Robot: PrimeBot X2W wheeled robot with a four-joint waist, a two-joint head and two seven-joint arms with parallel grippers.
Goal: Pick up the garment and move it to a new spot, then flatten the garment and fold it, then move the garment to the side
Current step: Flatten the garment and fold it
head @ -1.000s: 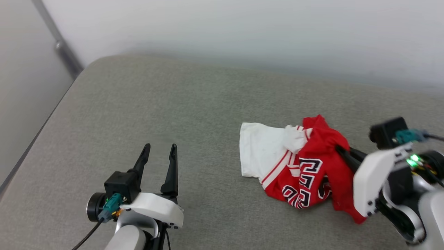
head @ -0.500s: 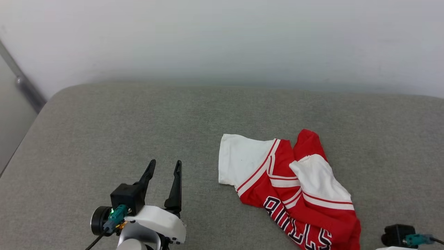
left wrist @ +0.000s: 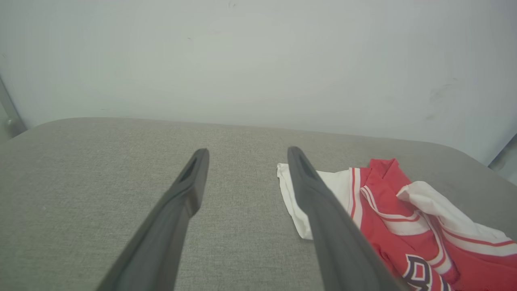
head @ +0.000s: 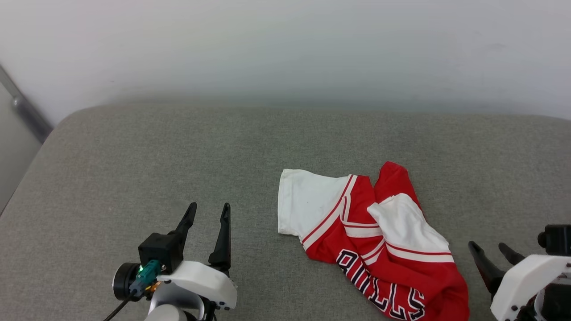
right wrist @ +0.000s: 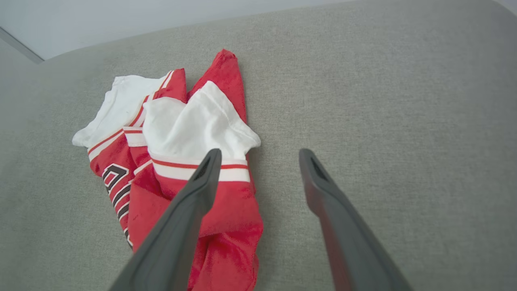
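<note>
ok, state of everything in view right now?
garment: crumpled in a heap on the grey fabric surface, not flattened or folded, held by nothing.
left gripper: open, empty, well apart from the garment.
right gripper: open, empty, beside the garment, not gripping it.

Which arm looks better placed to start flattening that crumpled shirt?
Probably the right: the right fingers, open, sit just beside the garment; the left fingers, also open, are farther away.
</note>
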